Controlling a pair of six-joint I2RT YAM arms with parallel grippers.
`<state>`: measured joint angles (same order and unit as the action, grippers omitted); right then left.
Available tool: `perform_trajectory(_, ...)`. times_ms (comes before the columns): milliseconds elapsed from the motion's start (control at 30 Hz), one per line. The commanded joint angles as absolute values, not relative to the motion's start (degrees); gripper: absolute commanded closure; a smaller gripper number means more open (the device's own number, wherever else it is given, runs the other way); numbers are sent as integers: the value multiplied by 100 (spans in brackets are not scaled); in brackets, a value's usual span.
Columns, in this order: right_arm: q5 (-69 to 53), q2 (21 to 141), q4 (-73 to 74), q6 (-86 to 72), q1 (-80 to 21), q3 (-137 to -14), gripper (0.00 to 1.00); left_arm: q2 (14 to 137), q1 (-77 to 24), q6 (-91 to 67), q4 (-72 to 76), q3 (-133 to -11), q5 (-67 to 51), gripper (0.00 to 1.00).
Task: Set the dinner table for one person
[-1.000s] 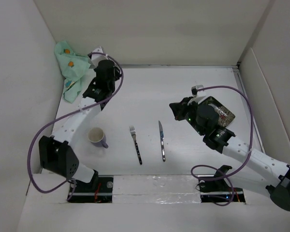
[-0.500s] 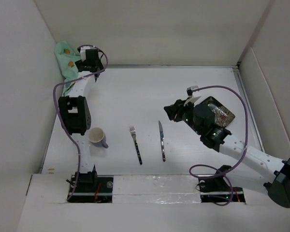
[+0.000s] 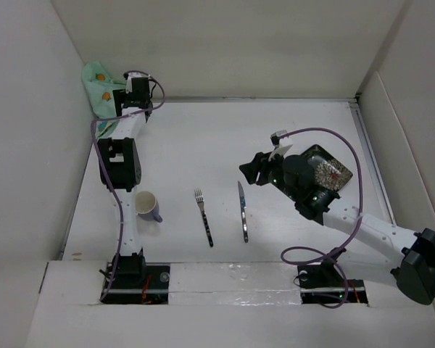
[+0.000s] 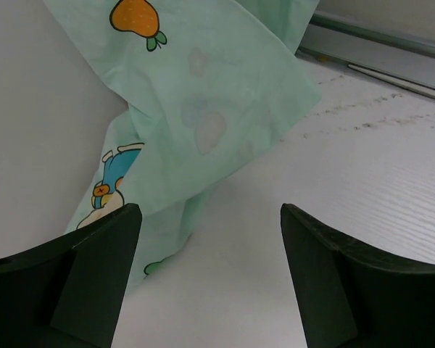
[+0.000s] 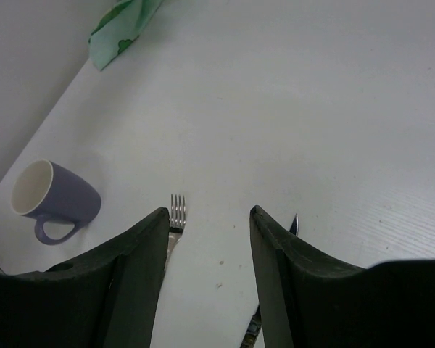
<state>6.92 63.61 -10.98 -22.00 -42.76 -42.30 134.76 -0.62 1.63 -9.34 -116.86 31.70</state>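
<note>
The dinner table (image 3: 225, 138) is a plain white top. A fork (image 3: 204, 217) and a knife (image 3: 243, 212) lie side by side near its front, and a purple mug (image 3: 146, 206) stands to their left. A mint-green printed placemat (image 3: 99, 87) lies crumpled in the far left corner. My left gripper (image 3: 127, 88) is beside it, open and empty (image 4: 210, 212), with the placemat (image 4: 203, 109) just ahead. My right gripper (image 3: 248, 170) hovers open and empty (image 5: 209, 212) above the fork (image 5: 177, 214) and the knife tip (image 5: 293, 223).
A dark patterned plate (image 3: 328, 171) sits at mid right, partly under the right arm. White walls close in the table on the left, back and right. The mug (image 5: 54, 199) stands left of the right gripper's fingers.
Both grippers have gone from shut to open. The left arm has straightened and reached into the far left corner by the placemat. The right gripper has shifted left, away from the plate.
</note>
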Motion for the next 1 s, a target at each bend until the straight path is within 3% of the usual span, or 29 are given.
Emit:
perform_trajectory(0, 563, 6425, -1380, -2074, -4245, -4509, 46, 13657, -88, 737, -624, -12075, 3595, 26)
perform_trajectory(200, 536, 6425, -1424, -2039, -4245, -4518, 46, 14123, -88, 1028, -361, -12532, 3691, 31)
perform_trajectory(400, 448, 6539, -1433, -2013, -4298, -4553, 45, 14352, -88, 1388, 237, -12621, 3876, 43)
perform_trajectory(467, 422, 6583, -1468, -2013, -4298, -4553, 45, 14405, -88, 1520, 447, -12612, 4007, 52)
perform_trajectory(500, 413, 6600, -1459, -2013, -4298, -4561, 45, 14466, -88, 1538, 483, -12665, 4043, 66)
perform_trajectory(567, 404, 6644, -1468, -1995, -4298, -4579, 45, 14511, -88, 1538, 536, -12691, 4069, 80)
perform_trajectory(600, 413, 6653, -1468, -1995, -4298, -4579, 45, 14493, -88, 1503, 562, -12674, 4069, 95)
perform_trajectory(633, 396, 6671, -1468, -2004, -4298, -4588, 45, 14476, -88, 1503, 597, -12656, 3982, 99)
perform_trajectory(800, 413, 6750, -1459, -1995, -4298, -4640, 45, 14275, -88, 1451, 634, -12568, 3842, 100)
perform_trajectory(967, 413, 6741, -1442, -1995, -4298, -4649, 45, 13441, -552, 801, 651, -12357, 2929, 100)
